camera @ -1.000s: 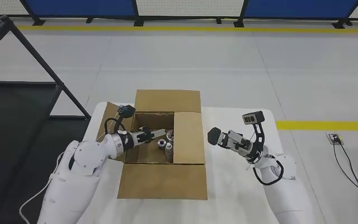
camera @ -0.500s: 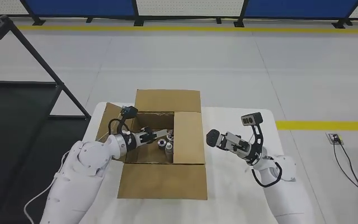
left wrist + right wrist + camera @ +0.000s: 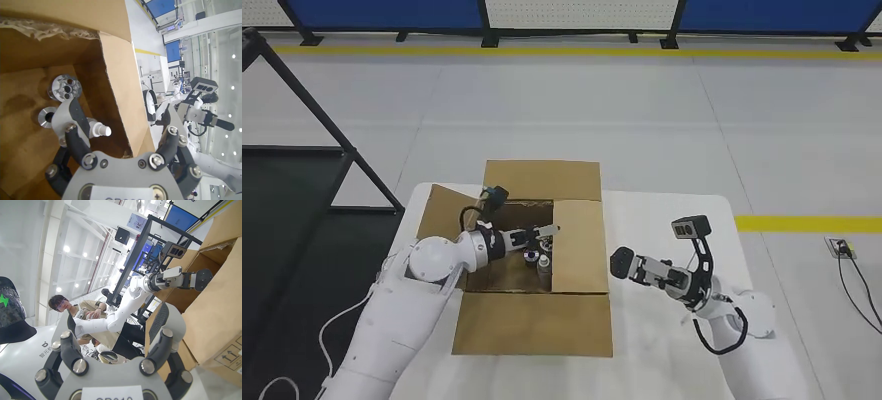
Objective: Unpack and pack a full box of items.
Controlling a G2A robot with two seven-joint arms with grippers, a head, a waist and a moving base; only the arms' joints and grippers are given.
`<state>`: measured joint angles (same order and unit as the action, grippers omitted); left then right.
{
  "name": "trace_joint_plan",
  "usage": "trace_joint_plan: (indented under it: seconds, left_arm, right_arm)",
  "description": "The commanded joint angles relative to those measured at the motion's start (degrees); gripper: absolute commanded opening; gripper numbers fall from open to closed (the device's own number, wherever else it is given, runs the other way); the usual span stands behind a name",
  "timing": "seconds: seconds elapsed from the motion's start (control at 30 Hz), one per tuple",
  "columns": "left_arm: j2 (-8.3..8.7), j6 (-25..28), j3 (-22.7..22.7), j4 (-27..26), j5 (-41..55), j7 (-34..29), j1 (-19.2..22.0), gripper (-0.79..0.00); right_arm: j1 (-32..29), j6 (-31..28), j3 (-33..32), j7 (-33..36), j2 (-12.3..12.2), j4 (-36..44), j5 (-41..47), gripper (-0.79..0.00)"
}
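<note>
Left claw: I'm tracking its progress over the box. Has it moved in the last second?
Yes. In the top view the left claw has shifted across the opening of the cardboard box, which stayed put, toward its right flap.

Your top camera is looking down from overhead, taking in the table (image 3: 637, 340) and the open box (image 3: 542, 180). Your left wrist camera is peering closely into that box; your right wrist camera is facing its outer wall from just beside. All three are sharing the box.
</note>
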<state>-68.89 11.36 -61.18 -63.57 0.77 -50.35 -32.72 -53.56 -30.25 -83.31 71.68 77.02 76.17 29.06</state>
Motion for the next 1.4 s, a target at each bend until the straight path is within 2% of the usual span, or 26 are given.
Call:
trace_joint_plan:
  seconds: [0.0, 0.37, 0.63, 0.73, 0.93, 1.13, 1.27, 1.37]
  left_arm:
    - [-0.5, 1.16, 0.9, 1.68, 1.6, 0.43, 0.87, 0.0]
    - [-2.65, 4.03, 4.61, 6.57, 5.18, 2.51, 3.9, 0.0]
    - [-3.51, 4.97, 6.03, 7.71, 5.49, 3.05, 4.61, 0.0]
    - [-3.5, 5.66, 5.55, 6.7, 6.1, 2.88, 4.43, 0.0]
    - [-2.8, 5.96, 3.53, 1.14, 5.88, 2.51, 2.63, 0.0]
    - [-1.96, 4.14, 1.39, -8.67, 4.69, 2.85, -0.36, 0.0]
    - [-1.86, 1.67, 1.53, -14.78, 3.28, 3.82, -1.63, 0.0]
    - [-2.18, 0.18, 2.7, -16.78, 2.53, 4.79, -1.35, 0.0]
  right_arm:
    - [-0.37, -0.18, -0.02, -0.01, -0.16, 0.33, 0.23, 0.0]
    - [-1.19, -0.97, 0.86, -0.29, -0.97, 1.29, 0.63, 0.0]
    - [-1.86, -1.27, 1.19, -0.31, -1.62, 2.48, 0.32, 0.0]
    - [-2.09, -1.45, 1.36, -0.42, -1.84, 2.88, 0.31, 0.0]
    - [-2.4, -1.73, 1.77, -0.41, -2.3, 3.75, -0.04, 0.0]
    - [-2.9, -1.2, 2.71, 1.16, -2.8, 6.03, 0.83, 0.0]
    - [-4.0, -0.22, 3.0, 2.14, -3.5, 9.05, 1.38, 0.0]
    - [-5.18, -0.28, 3.04, 2.08, -4.08, 11.01, 1.38, 0.0]
